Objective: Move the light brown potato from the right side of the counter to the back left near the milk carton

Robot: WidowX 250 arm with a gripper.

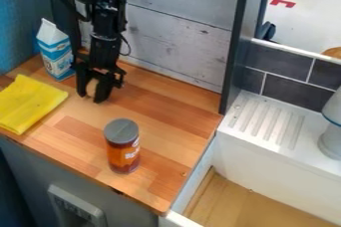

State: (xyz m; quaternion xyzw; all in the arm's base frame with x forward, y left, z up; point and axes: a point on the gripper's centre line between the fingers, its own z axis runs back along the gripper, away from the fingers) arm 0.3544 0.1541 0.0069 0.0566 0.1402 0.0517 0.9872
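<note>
In the camera view, at about nine o'clock from the middle, a small rounded thing is seen at the tip of the black hand. Its visible part is light brown and smooth-looking; most of its outline is hidden by the hand. Whether it is gripped or merely surrounded cannot be told, and neither can its contact with the wooden worktop.

The black arm is brought in from the top edge, towards eleven o'clock. It is bent near that edge, then carried almost straight down, so that the hand is pointed downward, low over the back part of the worktop.

From the hand, a white and blue gable-topped carton is placed near, between ten and eleven o'clock, standing upright. A bright yellow cloth is laid out, creased, between eight and nine o'clock. Between five and six o'clock, well apart from the hand, an upright jar with a grey lid and orange-red sides is set near the front edge. Towards half past one, the worktop is backed by grey boards. At about half past three, beyond the dark upright post, a white ridged drainer is seen beneath dark tiles.
</note>
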